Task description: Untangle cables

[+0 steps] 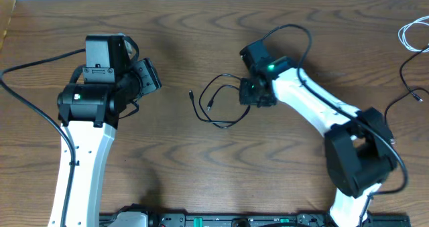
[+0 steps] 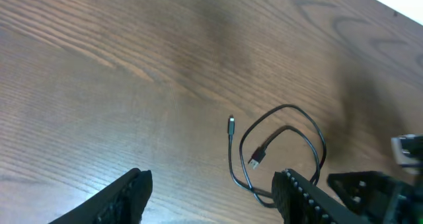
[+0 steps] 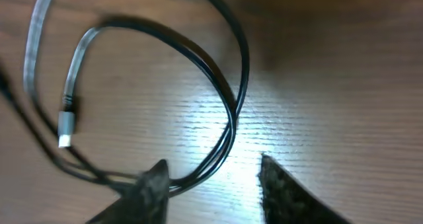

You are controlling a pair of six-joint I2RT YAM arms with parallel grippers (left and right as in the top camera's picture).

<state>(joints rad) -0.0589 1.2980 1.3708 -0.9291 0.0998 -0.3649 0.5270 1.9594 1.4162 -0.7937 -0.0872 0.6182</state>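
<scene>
A thin black cable (image 1: 216, 101) lies in loose overlapping loops at the table's middle, its two small plug ends (image 1: 192, 93) pointing left. My right gripper (image 1: 249, 93) is down at the loop's right side. In the right wrist view two strands of the cable (image 3: 232, 98) run between its fingers and pass beneath the left fingertip (image 3: 158, 178), while the jaws still stand apart; a silver plug (image 3: 65, 129) lies to the left. My left gripper (image 1: 149, 76) hovers open and holds nothing, left of the cable (image 2: 284, 141). A white cable (image 1: 412, 34) sits at the far right edge.
Another thin black cord (image 1: 407, 86) trails at the right edge below the white one. Thick black arm cords loop at the far left (image 1: 27, 103) and above the right wrist (image 1: 295, 33). The table's far edge runs along the top.
</scene>
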